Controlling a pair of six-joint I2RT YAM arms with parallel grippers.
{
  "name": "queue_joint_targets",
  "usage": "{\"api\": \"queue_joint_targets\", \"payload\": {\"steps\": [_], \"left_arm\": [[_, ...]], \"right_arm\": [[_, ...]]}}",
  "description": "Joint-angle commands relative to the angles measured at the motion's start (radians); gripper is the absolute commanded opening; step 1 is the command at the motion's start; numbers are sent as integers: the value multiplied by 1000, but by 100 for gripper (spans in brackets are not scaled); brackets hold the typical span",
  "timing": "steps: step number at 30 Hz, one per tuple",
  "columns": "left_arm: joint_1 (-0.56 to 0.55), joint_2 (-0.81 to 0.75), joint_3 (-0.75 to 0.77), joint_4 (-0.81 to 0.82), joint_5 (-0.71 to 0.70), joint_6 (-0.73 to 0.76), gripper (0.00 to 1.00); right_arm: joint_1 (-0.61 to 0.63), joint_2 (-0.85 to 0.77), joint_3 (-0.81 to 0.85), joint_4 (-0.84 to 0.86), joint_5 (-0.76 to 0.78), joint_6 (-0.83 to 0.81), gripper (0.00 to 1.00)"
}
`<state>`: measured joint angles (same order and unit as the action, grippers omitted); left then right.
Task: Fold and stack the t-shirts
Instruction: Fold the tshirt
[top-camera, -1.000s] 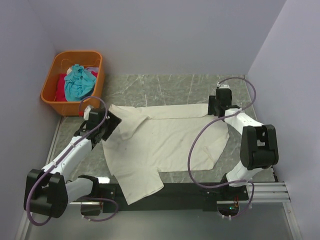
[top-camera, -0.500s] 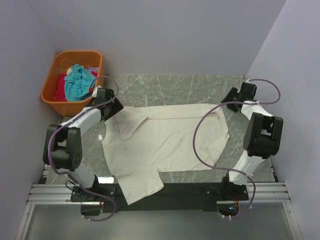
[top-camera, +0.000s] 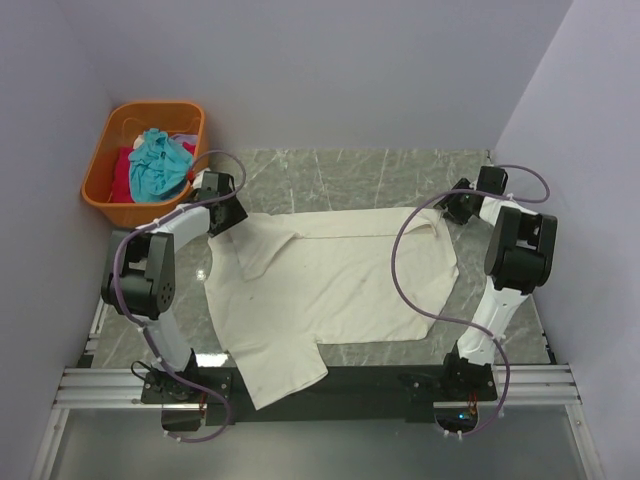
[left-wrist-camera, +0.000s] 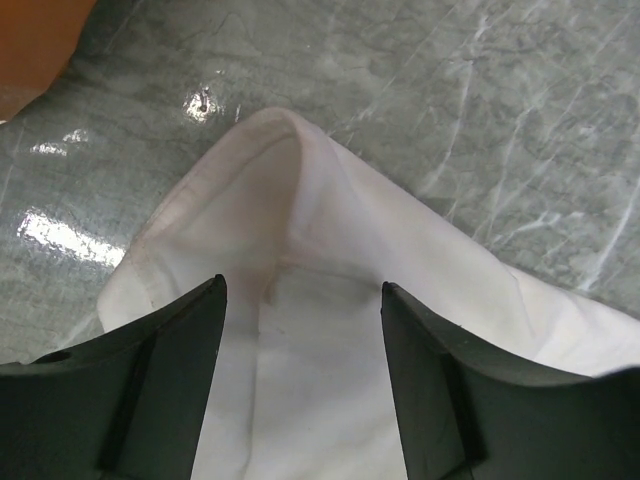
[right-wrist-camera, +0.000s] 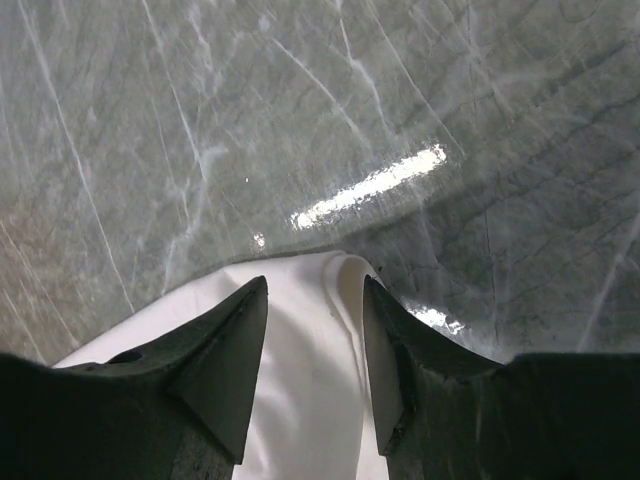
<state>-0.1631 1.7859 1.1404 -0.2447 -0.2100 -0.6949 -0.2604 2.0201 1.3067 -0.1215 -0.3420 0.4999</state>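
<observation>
Left arm (top-camera: 175, 228): we see it stretched forward, left claw (left-wrist-camera: 302, 290) spread astride a corner of the cream cotton t-shirt (top-camera: 330, 280).
Right arm (top-camera: 520, 250): stretched forward, right claw (right-wrist-camera: 315, 285) spread astride the far-right corner.

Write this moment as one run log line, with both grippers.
stage: pre-grasp | left gripper: open, astride cream t-shirt far corner | right gripper: open, astride other far corner | fold: under way

Basket (top-camera: 120, 213) beyond t-shirt's (top-camera: 330, 285) left corner
</observation>
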Motion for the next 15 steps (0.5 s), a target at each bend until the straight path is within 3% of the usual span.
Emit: {"api": "queue_joint_targets", "payload": {"steps": [1,9,15], "left_arm": [[4,6,38,21,-29,25,68],[4,46,42,27,-28,31,63],[7,67,61,31,-40,41,45]], "right_arm": [[-7,23,52,3,-31,11,50],[-8,54,84,-32,-42,-7,39],[-19,72,112,-47,-31,-14,11]]}}
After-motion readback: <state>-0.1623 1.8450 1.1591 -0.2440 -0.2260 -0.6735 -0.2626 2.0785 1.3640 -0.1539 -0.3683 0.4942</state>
